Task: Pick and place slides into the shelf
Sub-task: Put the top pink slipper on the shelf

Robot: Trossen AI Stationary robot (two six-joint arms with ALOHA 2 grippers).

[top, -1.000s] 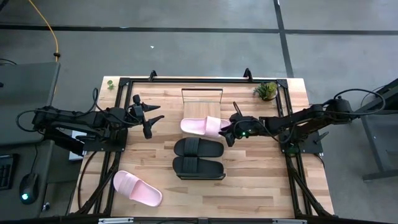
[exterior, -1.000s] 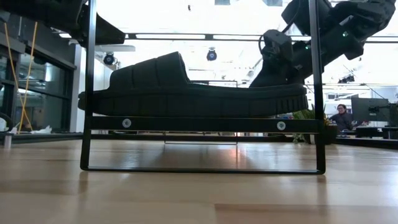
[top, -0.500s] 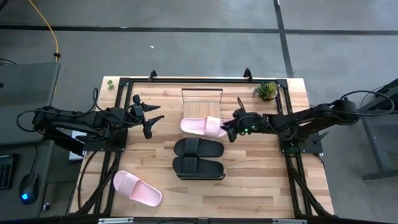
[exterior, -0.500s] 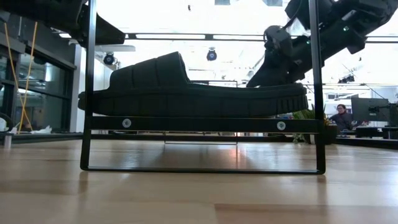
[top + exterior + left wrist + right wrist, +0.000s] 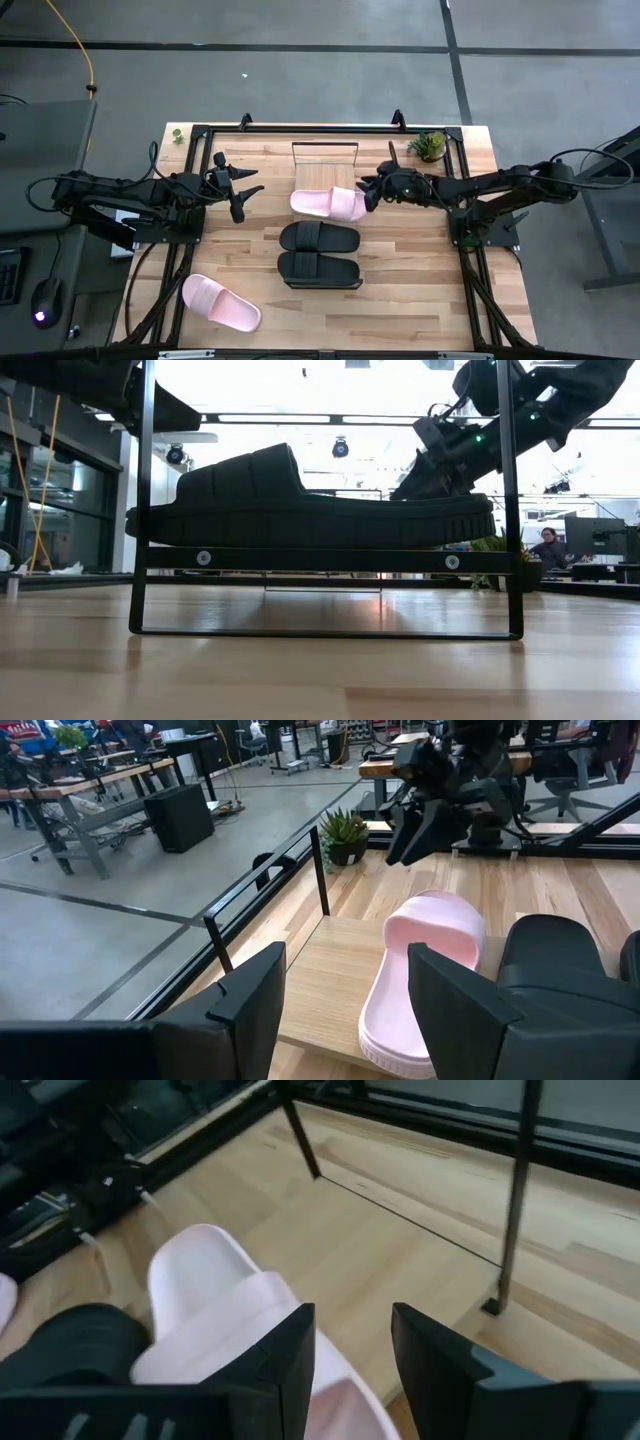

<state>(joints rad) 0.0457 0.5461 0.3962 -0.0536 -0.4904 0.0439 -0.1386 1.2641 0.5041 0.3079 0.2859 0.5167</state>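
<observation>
The pink slide [image 5: 328, 204] lies on the shelf [image 5: 322, 184], its end just under the right gripper [image 5: 368, 192], whose fingers are spread and empty. It looks light, soft and springy foam, probably best pinched across the wide strap. The left gripper [image 5: 238, 191] waits beyond the slide's far end, also unclenched.

Plank table [image 5: 420, 290] carries shelf [image 5: 325, 165], four slides [image 5: 320, 237], small plant [image 5: 430, 146]

The right pincer [image 5: 366, 192] is held with fingers parted, its arm stretched out behind it. The left pincer [image 5: 243, 197] is held open, arm extended likewise.
</observation>
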